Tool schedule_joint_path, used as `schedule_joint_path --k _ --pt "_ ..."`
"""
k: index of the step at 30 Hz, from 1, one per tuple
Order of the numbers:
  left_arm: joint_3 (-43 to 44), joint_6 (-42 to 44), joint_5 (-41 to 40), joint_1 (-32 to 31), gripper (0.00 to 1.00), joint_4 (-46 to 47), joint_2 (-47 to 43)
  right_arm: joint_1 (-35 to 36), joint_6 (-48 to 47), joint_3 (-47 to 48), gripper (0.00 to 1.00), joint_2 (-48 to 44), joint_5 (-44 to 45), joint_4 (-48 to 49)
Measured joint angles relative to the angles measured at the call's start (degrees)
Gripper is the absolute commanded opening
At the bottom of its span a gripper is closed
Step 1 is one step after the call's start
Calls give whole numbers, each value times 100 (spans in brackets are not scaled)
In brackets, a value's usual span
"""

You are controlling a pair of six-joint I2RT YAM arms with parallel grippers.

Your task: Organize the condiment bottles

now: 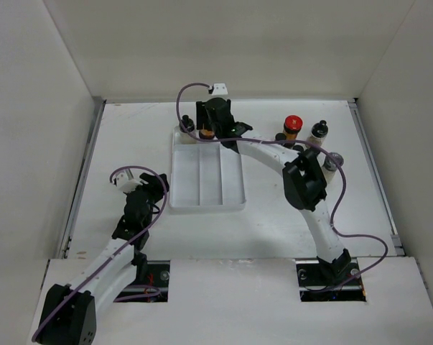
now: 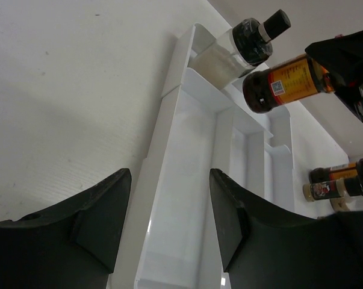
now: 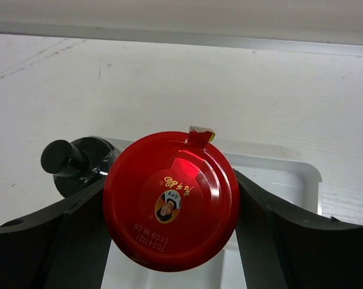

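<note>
Right wrist view: right gripper clamps the red-capped bottle over the tray's far end, apparently to seat it. Left gripper hangs parted, empty, nearby.

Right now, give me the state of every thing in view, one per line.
Right hand, shut on red-capped bottle.
Left hand, open, empty.
Clear bottle, upright in tray's far-left corner.
Second red-capped bottle, upright on table.
Pale bottle, upright on table.
</note>
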Motion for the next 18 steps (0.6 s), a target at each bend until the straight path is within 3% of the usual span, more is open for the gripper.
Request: schedule_joint_path --k 7,9,13,18 --pt "0 -9 17 0 53 35 37 0 -22 72 58 302 28 -190" --pt "0 -13 24 0 53 35 44 0 -44 72 64 352 59 -214" --pt "0 -15 44 2 53 37 42 0 -52 72 88 363 94 -192" --pt "-2 -17 63 13 53 33 2 2 -7 59 98 343 107 72"
